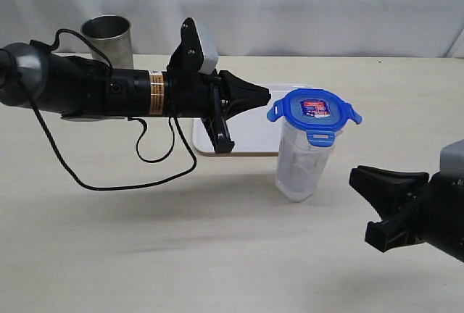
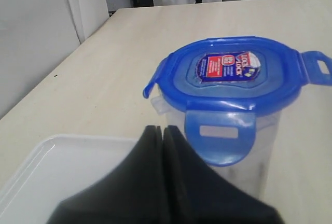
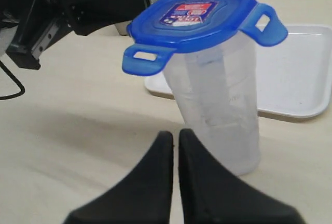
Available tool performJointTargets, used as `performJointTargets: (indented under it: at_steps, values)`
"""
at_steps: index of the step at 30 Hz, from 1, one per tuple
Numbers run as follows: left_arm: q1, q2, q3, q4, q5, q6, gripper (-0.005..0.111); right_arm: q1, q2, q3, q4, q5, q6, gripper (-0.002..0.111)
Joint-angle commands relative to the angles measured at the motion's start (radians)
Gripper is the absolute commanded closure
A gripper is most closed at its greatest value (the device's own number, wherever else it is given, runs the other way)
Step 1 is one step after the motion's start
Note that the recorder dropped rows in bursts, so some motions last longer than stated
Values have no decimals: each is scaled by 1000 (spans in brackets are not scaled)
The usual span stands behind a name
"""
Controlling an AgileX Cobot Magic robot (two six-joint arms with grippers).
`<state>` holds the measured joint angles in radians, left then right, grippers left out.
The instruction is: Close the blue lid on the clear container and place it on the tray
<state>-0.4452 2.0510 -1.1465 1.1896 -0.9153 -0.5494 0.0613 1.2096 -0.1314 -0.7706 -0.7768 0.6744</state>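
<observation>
The clear container (image 1: 304, 161) stands upright on the table just in front of the white tray (image 1: 250, 135). The blue lid (image 1: 315, 110) rests on its mouth with its flaps sticking out sideways, as the left wrist view (image 2: 236, 76) and the right wrist view (image 3: 194, 19) also show. My left gripper (image 1: 267, 97) hovers at lid height just left of the lid, shut and holding nothing (image 2: 162, 129). My right gripper (image 1: 354, 177) hovers to the right of the container (image 3: 218, 105), shut and holding nothing (image 3: 175, 135). The tray also shows in both wrist views (image 2: 62, 167) (image 3: 295, 73).
A grey metal cup (image 1: 109, 38) stands at the back left behind the left arm. A black cable (image 1: 130, 175) loops over the table under that arm. White curtain runs along the far edge of the table.
</observation>
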Motion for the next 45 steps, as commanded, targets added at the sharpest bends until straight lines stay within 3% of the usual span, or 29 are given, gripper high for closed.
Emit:
performJointTargets:
  at_steps: [1, 19, 23, 37, 41, 45]
  values:
    - [-13, 14, -6, -26, 0, 13, 107, 0, 14, -6, -8, -39, -27, 104]
    - [-20, 14, -6, 43, -11, -6, 107, 0, 14, -6, 28, -32, -63, 104]
    - [-20, 14, -6, 64, -11, -8, 107, 0, 14, -20, 102, 32, -81, 104]
    - [-20, 14, -6, 108, -2, -49, 107, 0, 88, -121, 98, 154, -58, 104]
    - [-20, 14, -6, 110, 3, -53, 107, 0, 128, -165, -13, 173, -24, 104]
    - [-20, 14, -6, 110, 14, -53, 107, -7, 130, -237, -252, 336, 214, 104]
